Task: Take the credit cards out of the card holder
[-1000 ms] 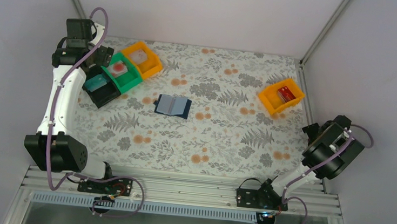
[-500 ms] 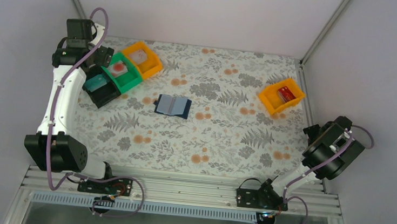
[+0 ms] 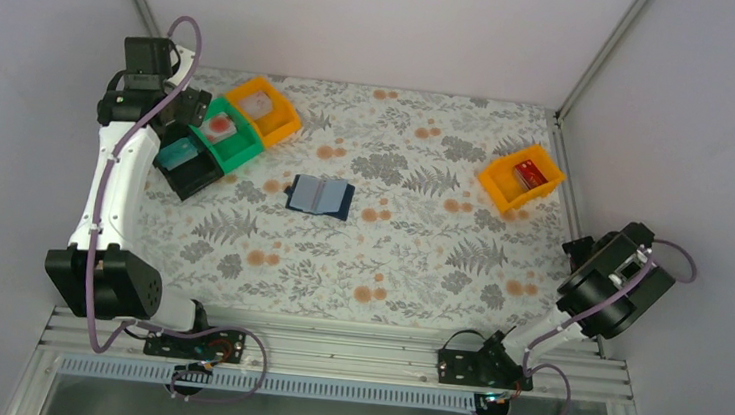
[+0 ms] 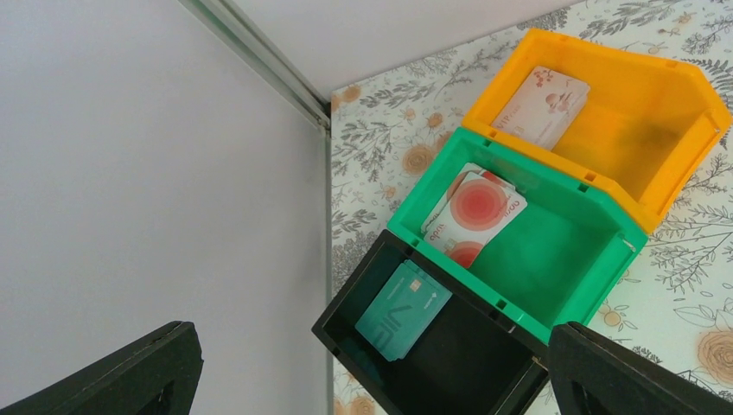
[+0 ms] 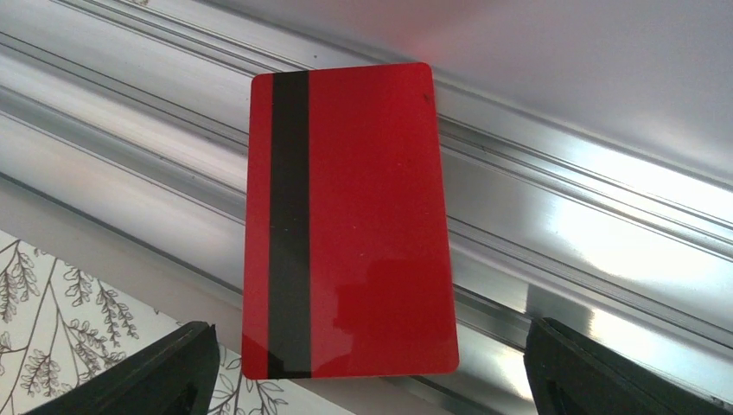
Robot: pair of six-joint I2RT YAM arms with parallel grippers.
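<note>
My right arm has swung back toward 4 o'clock; the right gripper [image 5: 370, 333] stands apart, a red card [image 5: 346, 225] ungripped against the rail [image 5: 588, 216]. The left gripper [image 4: 373, 335] gapes over the bins [image 4: 562, 259] at 10 o'clock. The card holder [image 3: 318, 196] lies open mid-table, probably emptied

Little could be read. In the left wrist view, the pale card [image 4: 543, 105] in the orange bin [image 4: 657, 86] carried one thin line of print along an edge; it seemed to begin with "VIP", and the rest was too small to make out. The white card with red rings [image 4: 475, 212] in the green bin [image 4: 553, 259] bore a short red word near its corner, turned away from the camera, perhaps "odo". The teal card [image 4: 404, 309] in the black bin [image 4: 467, 363] showed several large darker letters. From overhead, no lettering was legible.
</note>
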